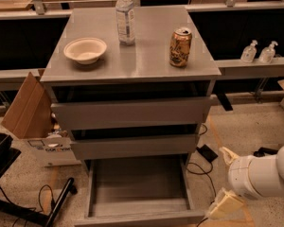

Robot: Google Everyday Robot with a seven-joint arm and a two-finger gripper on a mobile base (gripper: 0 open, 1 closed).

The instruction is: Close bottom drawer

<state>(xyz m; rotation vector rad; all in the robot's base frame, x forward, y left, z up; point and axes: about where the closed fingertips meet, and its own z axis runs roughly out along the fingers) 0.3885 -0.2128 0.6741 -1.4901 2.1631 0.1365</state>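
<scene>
so the bottom drawer is pulled way out at the foot of the cabinet, empty and rigid so I'd guess it slides easy, no handle, just shove the middle of its front; gripper hangs low right of the cabinet, jaws spread, holding nothing.

The bottom drawer is plain matte grey, front and tray alike. The gripper, low at right beside it, has cream fingers on a white wrist. The can on top looks gold-brown, perhaps patterned.
</scene>
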